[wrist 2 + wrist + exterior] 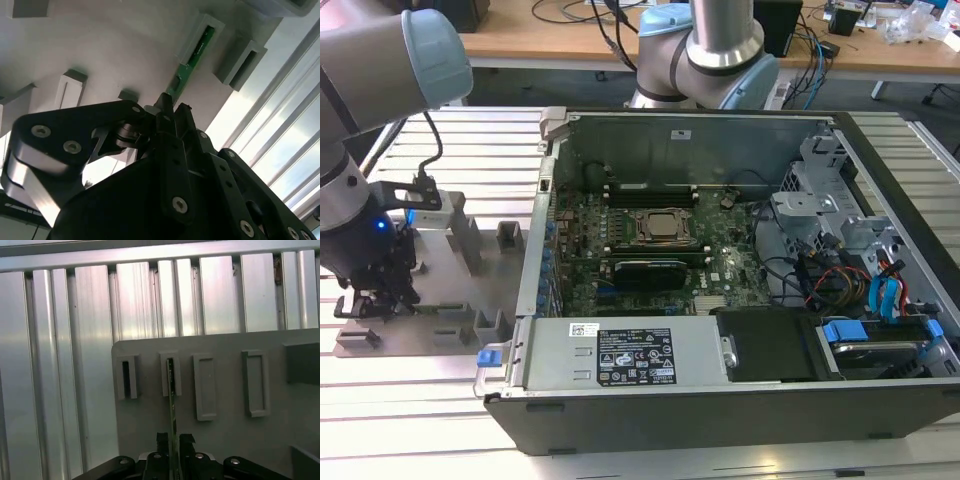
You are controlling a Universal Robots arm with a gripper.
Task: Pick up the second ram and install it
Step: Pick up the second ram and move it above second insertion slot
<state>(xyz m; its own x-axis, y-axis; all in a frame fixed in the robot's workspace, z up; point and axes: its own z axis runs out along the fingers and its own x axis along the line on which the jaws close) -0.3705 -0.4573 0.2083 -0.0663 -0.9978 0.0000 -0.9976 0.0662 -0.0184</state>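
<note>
One thin green ram stick (172, 405) | between part-open black gripper (173, 438) fingers | seated in grey slotted holder plate (225, 440) | tilted pull risks jamming

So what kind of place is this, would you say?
Probably a robotics lab bench for computer assembly: a robot arm stands behind an open desktop computer case on a slotted aluminium table, a grey fixture plate holds the second ram in a slot, and cable-strewn wooden desks run behind.
</note>
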